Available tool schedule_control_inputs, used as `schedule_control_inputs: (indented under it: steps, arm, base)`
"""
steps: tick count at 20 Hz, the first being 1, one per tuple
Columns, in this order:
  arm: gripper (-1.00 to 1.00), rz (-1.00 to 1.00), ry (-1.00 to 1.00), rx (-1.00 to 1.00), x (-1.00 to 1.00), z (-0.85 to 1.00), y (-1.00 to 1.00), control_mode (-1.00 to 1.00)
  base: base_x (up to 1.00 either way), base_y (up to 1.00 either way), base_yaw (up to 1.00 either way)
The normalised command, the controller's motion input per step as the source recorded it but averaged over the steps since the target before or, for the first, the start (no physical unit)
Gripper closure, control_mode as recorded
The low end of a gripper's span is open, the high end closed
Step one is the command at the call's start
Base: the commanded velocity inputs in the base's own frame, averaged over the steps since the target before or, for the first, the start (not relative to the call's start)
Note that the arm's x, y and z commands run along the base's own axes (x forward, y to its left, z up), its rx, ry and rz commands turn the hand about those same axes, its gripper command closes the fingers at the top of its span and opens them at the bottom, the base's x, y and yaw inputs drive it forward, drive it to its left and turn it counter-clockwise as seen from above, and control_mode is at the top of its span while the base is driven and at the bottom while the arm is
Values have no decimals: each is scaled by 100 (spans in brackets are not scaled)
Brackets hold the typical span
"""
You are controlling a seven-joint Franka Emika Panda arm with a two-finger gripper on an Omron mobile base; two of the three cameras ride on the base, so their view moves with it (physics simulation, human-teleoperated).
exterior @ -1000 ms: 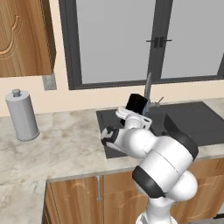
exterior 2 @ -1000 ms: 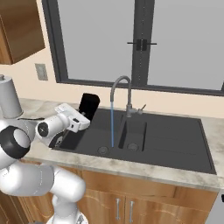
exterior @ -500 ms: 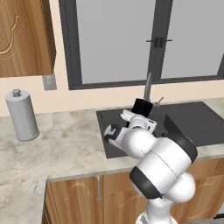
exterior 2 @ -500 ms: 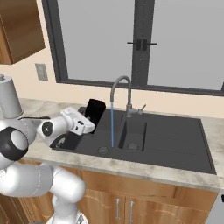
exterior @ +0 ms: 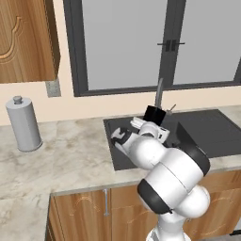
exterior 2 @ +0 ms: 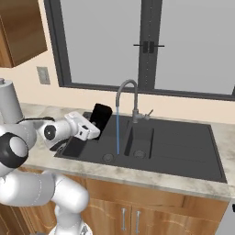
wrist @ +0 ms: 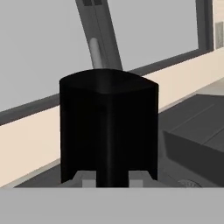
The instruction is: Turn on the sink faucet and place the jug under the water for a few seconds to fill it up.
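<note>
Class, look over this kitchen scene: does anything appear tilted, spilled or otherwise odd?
Yes. The black jug, shut in the end effector, is held at a slant over the sink, left of the water, which runs straight into the basin without entering the jug. Nothing looks spilled on the counter.

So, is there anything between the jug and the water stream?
No. In the right base view, the stretch between the jug and the water is bare, with the sink basin below.
</note>
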Motion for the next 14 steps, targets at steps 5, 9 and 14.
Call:
schedule_control_inputs:
  steps: [5,9,14]
  arm:
    - [100,0,4,0,10,-1,-7,-100]
    - [100,0,4,0,4,0,-26,-100]
    - [100,0,7,0,7,0,-8,-100]
  base:
    - [0,0,0]
    - [0,0,0]
    - [0,0,0]
